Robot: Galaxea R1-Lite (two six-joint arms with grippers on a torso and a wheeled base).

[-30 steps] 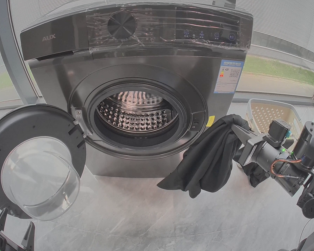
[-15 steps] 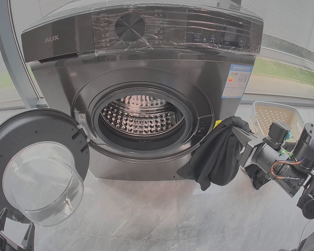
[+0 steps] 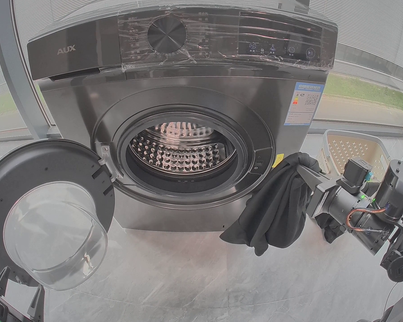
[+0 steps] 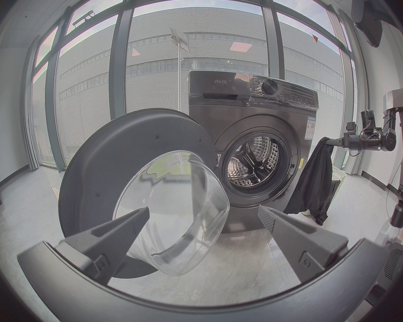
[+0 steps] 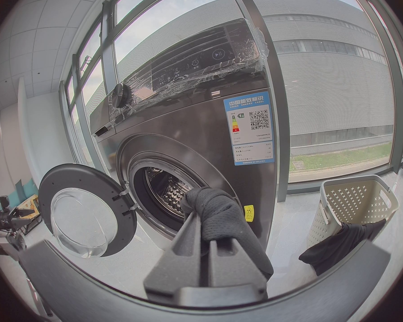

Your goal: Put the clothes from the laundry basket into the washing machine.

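This looks like a test or showroom space in a modern commercial building, not a home laundry room. Floor-to-ceiling windows (image 4: 89, 68) in dark metal frames wrap the room, under a grid of white ceiling tiles (image 5: 40, 19). The floor (image 3: 188, 269) is polished grey stone. The washing machine (image 3: 183, 90) stands free in front of the glass, with plastic film (image 3: 219, 36) over its control panel and an energy label (image 3: 303, 103) on its front. A laundry basket (image 3: 345, 144) sits beside it. Outside are a large grey ribbed building (image 5: 336, 68) and a strip of grass (image 3: 367, 95).

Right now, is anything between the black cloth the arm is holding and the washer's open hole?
Nothing loose: the head view shows only the washer's own front ring between the black garment and the drum opening.
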